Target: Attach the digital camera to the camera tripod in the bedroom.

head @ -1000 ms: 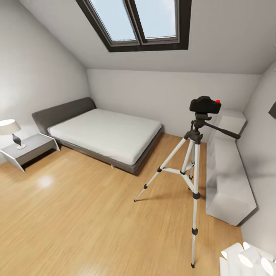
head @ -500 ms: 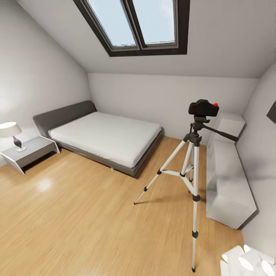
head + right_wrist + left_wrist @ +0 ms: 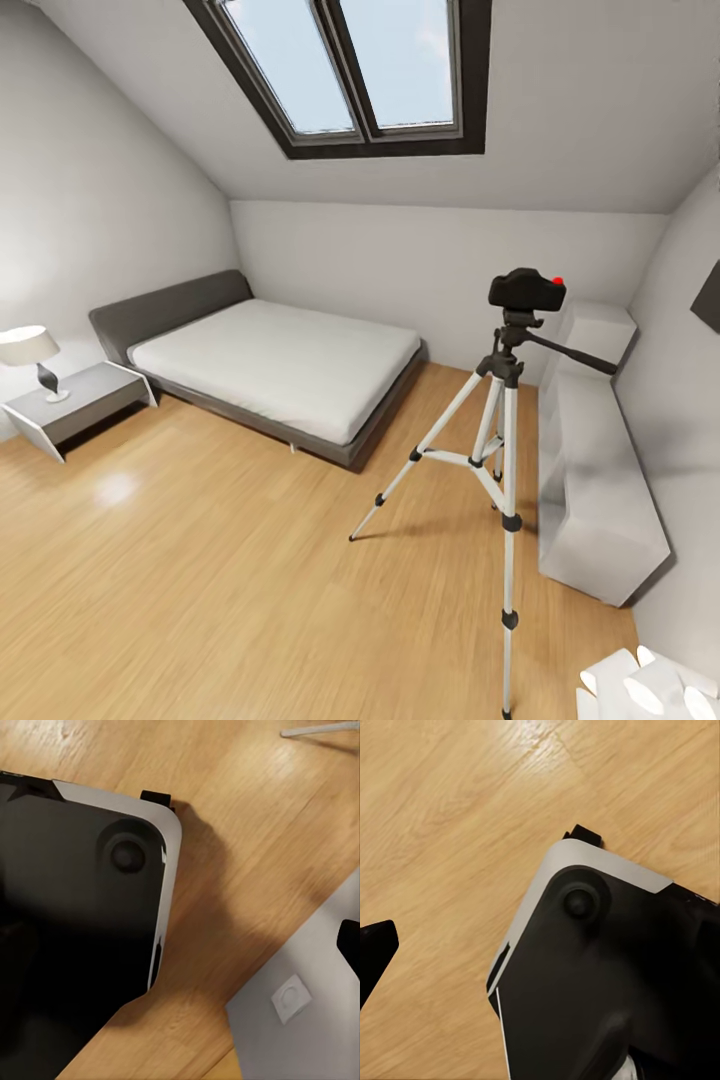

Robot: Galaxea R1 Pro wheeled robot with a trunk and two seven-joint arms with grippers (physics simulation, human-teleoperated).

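Observation:
The digital camera (image 3: 526, 290), black and boxy with a red button, sits on the head of the camera tripod (image 3: 508, 430). The tripod stands on the wooden floor of the bedroom, right of the bed, its pan handle (image 3: 570, 355) pointing right. In the left wrist view one black fingertip (image 3: 375, 952) shows at the picture's edge over bare floor. In the right wrist view another black fingertip (image 3: 351, 941) shows at the edge. Nothing lies between either gripper's fingers.
A grey-framed bed (image 3: 280, 365) fills the back left, with a nightstand (image 3: 80, 395) and lamp (image 3: 30, 350). A long white cabinet (image 3: 590, 480) runs along the right wall. A white petal lamp (image 3: 650, 690) is at the near right. My base (image 3: 600, 975) sits on the floor.
The whole head view has shifted, so the room sits a little lower and smaller in the picture. The camera stays on the tripod and neither has moved.

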